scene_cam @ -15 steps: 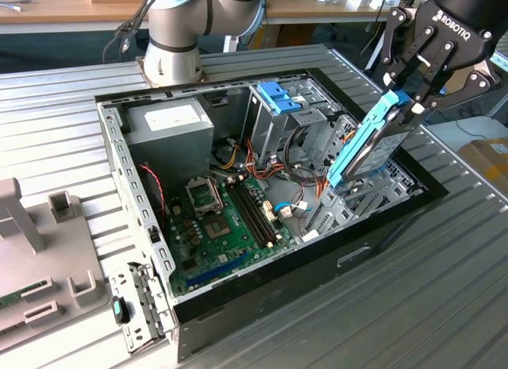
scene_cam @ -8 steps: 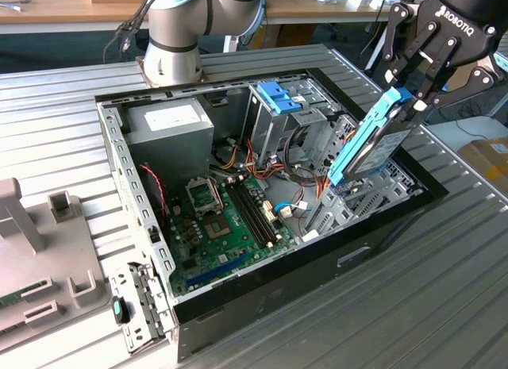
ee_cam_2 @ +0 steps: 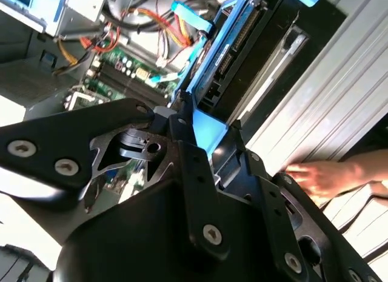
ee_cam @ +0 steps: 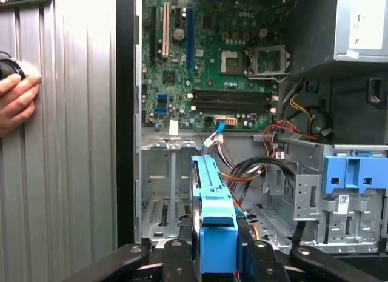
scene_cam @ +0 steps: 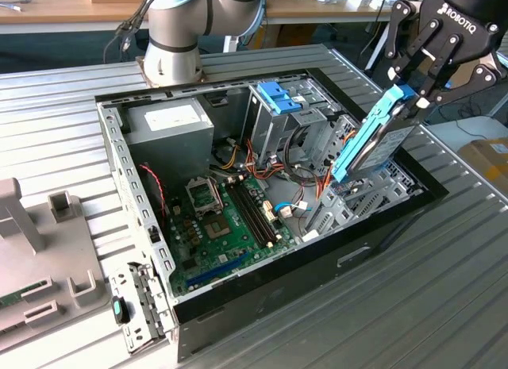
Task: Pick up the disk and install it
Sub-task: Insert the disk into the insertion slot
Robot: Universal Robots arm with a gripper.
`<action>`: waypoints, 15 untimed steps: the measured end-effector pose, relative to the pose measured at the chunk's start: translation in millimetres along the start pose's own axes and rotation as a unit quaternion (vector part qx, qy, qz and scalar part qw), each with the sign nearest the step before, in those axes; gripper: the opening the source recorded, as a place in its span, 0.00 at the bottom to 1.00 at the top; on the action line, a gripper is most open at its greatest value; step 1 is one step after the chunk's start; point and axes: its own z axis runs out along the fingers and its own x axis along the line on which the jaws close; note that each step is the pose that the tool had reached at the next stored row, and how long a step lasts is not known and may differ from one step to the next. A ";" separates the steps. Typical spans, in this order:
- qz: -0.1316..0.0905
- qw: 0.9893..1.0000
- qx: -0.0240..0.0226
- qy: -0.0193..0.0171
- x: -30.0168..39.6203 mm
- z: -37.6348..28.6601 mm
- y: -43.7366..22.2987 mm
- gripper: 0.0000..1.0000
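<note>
My gripper point(scene_cam: 409, 93) is shut on the upper end of the disk point(scene_cam: 371, 143), a silver-grey drive in a bright blue carrier frame. The disk hangs tilted, on edge, over the open computer case point(scene_cam: 381, 226) at the exterior view's right, with its lower end near the empty metal bay point(scene_cam: 349, 202). In the first wrist view the blue carrier of the disk point(ee_cam: 212, 203) runs out from between my fingers point(ee_cam: 176, 251) above that bay point(ee_cam: 163, 197). In the second wrist view the disk point(ee_cam_2: 227, 48) shows its connector edge beyond the gripper point(ee_cam_2: 194, 124).
Inside the case lie a green motherboard point(scene_cam: 230, 226), a power supply point(scene_cam: 171, 123), loose cables and a silver drive cage with a blue latch point(scene_cam: 279, 97). A person's hand point(ee_cam: 15, 100) rests on the ribbed table beside the case. The arm's base point(scene_cam: 171, 44) stands behind it.
</note>
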 end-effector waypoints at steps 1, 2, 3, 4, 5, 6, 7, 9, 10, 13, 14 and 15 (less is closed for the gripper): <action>-0.001 1.000 0.009 0.000 0.0 -0.3 1.6 0.37; -0.001 1.000 0.015 0.000 0.0 -0.5 2.9 0.37; -0.002 1.000 0.022 0.000 0.1 -0.7 4.6 0.37; -0.002 1.000 0.028 0.000 0.2 -0.7 6.0 0.37; -0.003 0.999 0.035 0.000 0.6 -1.2 9.3 0.37; -0.003 0.999 0.041 0.000 1.1 -1.5 12.6 0.37; -0.003 0.999 0.044 0.000 1.5 -1.6 15.1 0.37; -0.003 0.999 0.048 0.000 1.8 -2.0 18.8 0.37; -0.004 0.999 0.051 0.000 2.0 -2.3 21.9 0.37; -0.004 0.998 0.055 -0.001 2.2 -2.6 25.6 0.37; -0.004 0.998 0.058 -0.002 2.3 -2.5 25.8 0.37; -0.004 0.998 0.064 -0.004 2.5 -2.6 26.5 0.37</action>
